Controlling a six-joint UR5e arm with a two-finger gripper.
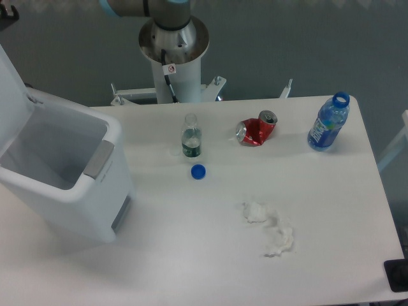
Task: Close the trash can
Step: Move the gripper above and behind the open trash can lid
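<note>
Here the trash can (60,175) gapes, lid upright at left; the hand (7,10) barely shows, grip unreadable.

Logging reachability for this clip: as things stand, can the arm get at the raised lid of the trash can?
Probably yes. The trash can stands open, its lid tilted up at the left edge with nothing against it. A dark part, perhaps the end effector, shows just above it.

trash can (70,185) lid up at table's left, small bottle (191,141) and blue cap (198,171) nearest obstacles
</note>
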